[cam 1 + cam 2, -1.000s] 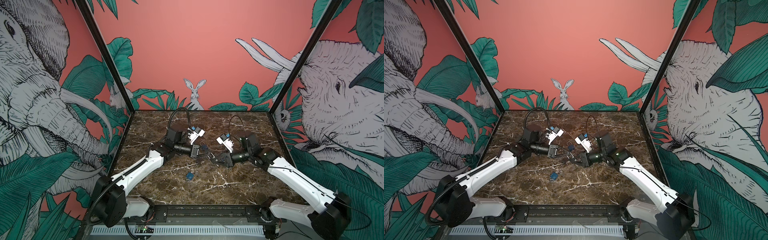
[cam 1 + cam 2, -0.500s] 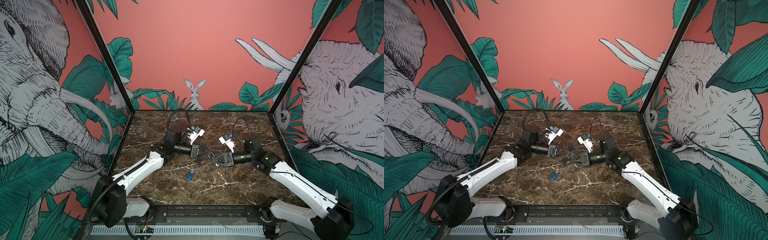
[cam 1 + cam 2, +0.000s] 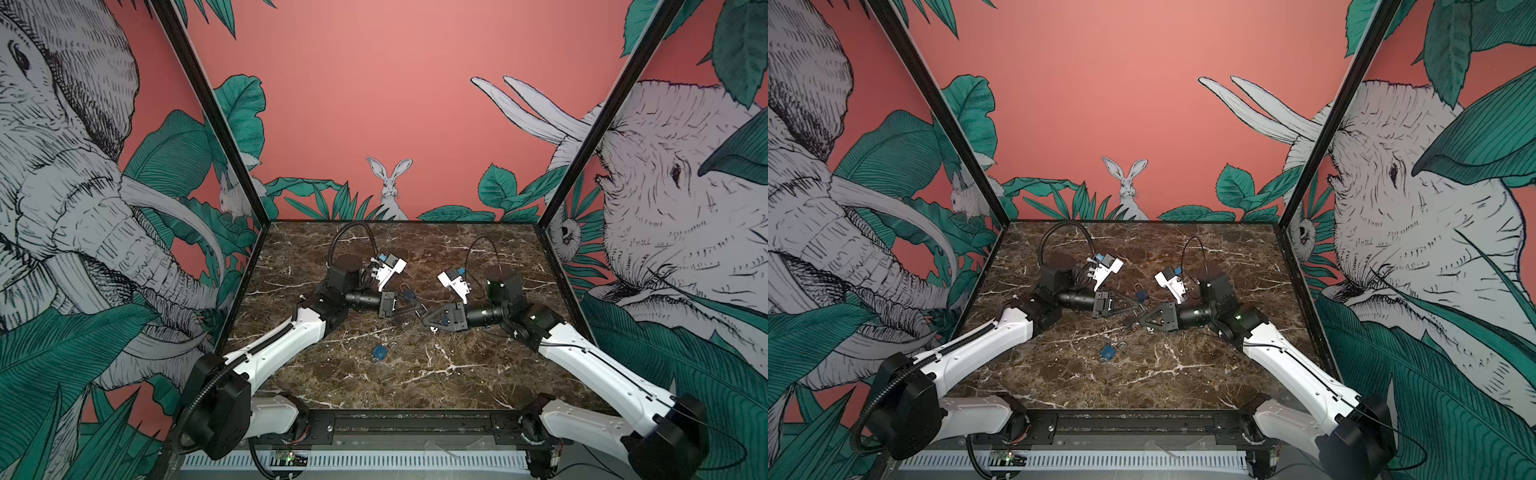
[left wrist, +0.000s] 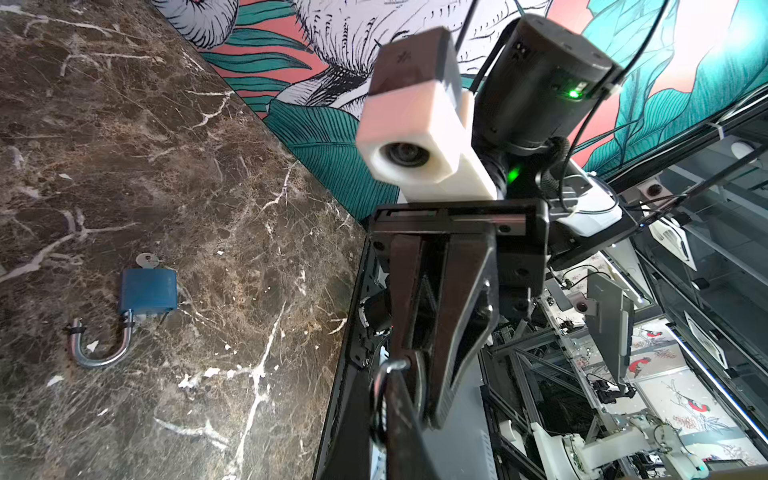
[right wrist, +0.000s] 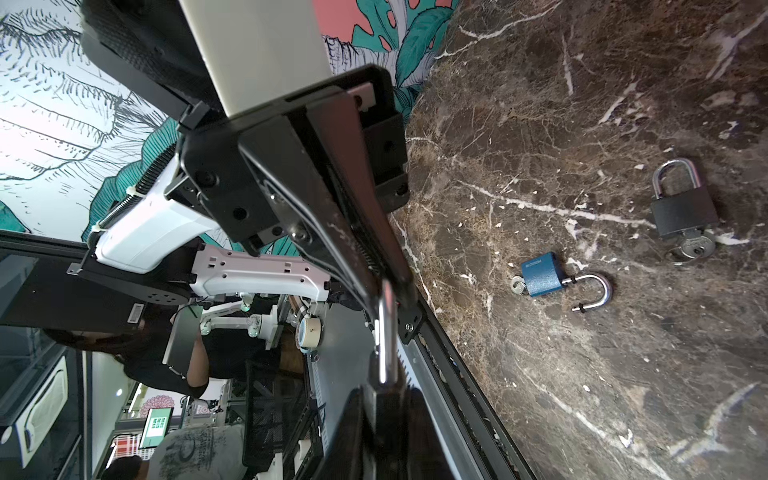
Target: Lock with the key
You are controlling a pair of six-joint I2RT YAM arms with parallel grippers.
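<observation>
Both top views: set high above the near edge of the counter (image 3: 415,374), tilted down toward the back wall (image 3: 374,104), sharing the whole scene. Wrist views: low, close, facing each other across its middle.

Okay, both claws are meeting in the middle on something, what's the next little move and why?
Probably hold the left claw shut and steady and ease the right claw a touch toward it. Both pinch one shiny metal piece, tip to tip; whether it is a shackle or a key is hard to tell, so a slow push seems safer than a twist.
</observation>
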